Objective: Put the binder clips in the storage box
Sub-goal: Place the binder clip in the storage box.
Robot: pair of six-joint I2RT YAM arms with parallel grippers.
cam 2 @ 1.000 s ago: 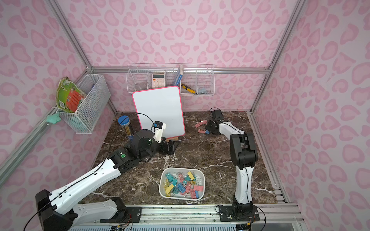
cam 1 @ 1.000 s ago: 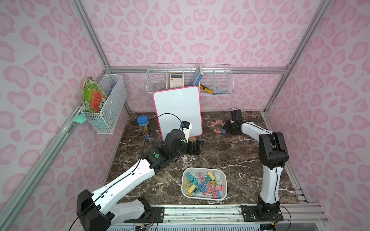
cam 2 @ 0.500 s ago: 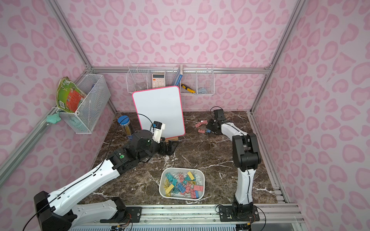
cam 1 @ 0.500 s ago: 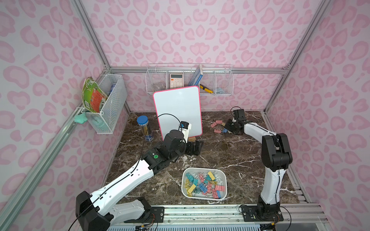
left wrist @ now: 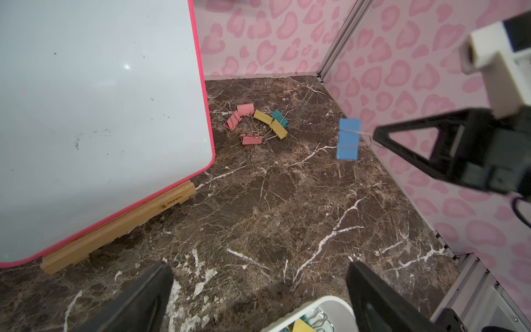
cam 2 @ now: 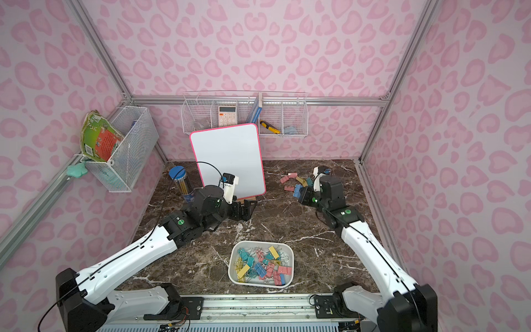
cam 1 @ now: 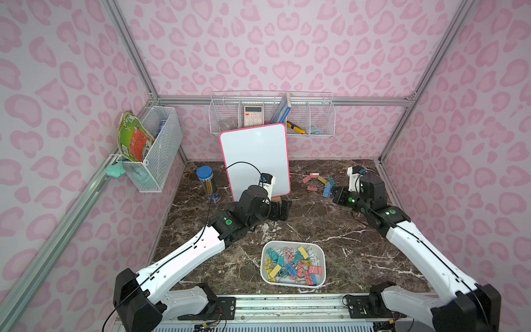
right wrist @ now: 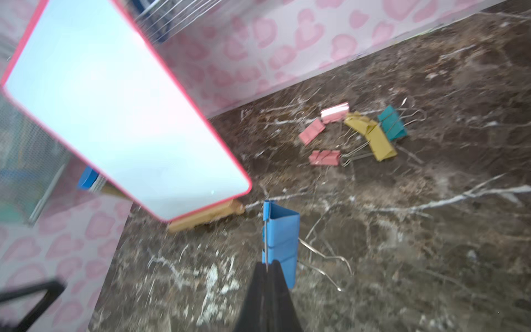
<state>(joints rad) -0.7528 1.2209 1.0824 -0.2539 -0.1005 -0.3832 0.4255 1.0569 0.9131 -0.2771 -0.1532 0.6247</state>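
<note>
Now right fingers clamped a blue binder clip by its handle above the bench, toward its far right corner; left fingers gaped empty. It likely needed carrying to the near-edge storage box.

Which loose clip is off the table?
The blue clip, hanging by its wire handle from the shut right pincer; the pink clips, yellow clips and teal clip lie on the marble.
</note>
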